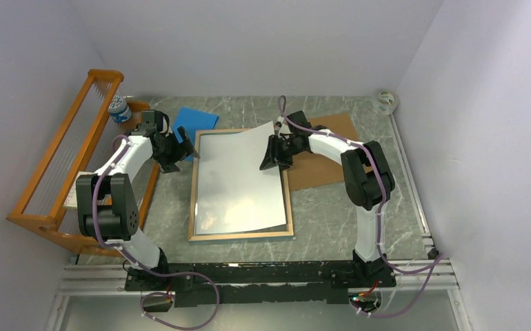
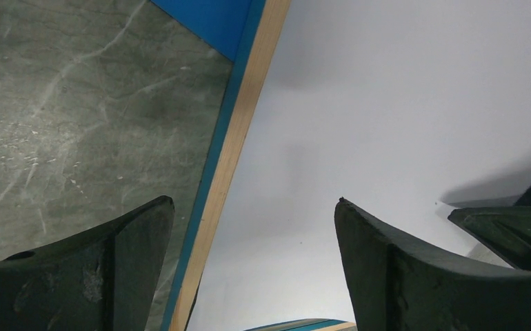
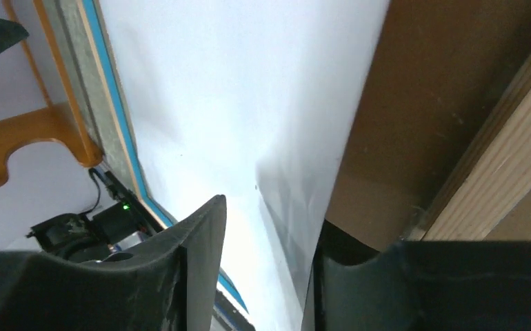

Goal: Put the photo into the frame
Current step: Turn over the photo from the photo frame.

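Observation:
The frame (image 1: 242, 236) lies flat in the middle of the table with its light wood back up; its turquoise side edge (image 2: 232, 138) shows in the left wrist view. The photo (image 1: 238, 179) lies on it with its plain white back up, so the picture is hidden. Its far right corner curls upward. My right gripper (image 1: 271, 160) stands at that raised edge, jaws apart, with the photo (image 3: 235, 83) edge between the fingers and against the right one. My left gripper (image 1: 188, 146) hangs open over the frame's far left edge, holding nothing (image 2: 252, 201).
An orange wooden rack (image 1: 63, 158) runs along the left side. A blue pad (image 1: 197, 121) lies behind the frame's far left corner. A brown backing board (image 1: 325, 162) lies under my right arm. A tape roll (image 1: 385, 101) sits at the far right corner.

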You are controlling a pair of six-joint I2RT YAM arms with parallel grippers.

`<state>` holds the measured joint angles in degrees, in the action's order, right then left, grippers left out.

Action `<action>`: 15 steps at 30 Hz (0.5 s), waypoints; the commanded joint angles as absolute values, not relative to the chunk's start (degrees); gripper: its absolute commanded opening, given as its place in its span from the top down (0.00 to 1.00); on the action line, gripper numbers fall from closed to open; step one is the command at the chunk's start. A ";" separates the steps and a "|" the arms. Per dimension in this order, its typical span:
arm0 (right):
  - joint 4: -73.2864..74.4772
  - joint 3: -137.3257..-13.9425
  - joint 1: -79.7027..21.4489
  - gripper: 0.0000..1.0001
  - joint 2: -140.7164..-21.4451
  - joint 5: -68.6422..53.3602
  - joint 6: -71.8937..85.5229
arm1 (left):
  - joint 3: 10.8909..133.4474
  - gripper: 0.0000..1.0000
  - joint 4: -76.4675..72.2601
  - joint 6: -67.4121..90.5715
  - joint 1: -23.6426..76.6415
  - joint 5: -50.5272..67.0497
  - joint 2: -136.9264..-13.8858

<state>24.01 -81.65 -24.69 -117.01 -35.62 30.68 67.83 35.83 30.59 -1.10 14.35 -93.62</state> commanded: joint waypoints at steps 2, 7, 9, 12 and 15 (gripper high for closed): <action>26.93 -83.84 -25.02 0.38 -115.96 -34.49 27.62 | 69.55 0.08 34.27 29.19 -1.23 16.58 -94.11; 34.71 -85.79 -25.56 0.18 -113.30 -28.70 24.27 | 70.41 0.07 34.72 28.88 -1.17 16.76 -94.22; 37.85 -86.61 -25.41 0.17 -112.41 -24.84 23.53 | 70.63 0.07 34.63 28.83 -1.21 16.79 -94.17; 41.60 -87.12 -24.93 0.16 -110.80 -19.06 23.20 | 70.95 0.07 34.80 28.76 -1.15 16.91 -94.38; 42.50 -86.42 -24.42 0.16 -109.01 -14.76 23.33 | 71.11 0.07 34.98 28.34 -1.20 16.49 -94.52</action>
<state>37.60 -84.58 -25.32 -114.24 -23.83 24.93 68.66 35.75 29.71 -1.10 15.59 -94.35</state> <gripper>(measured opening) 0.840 0.932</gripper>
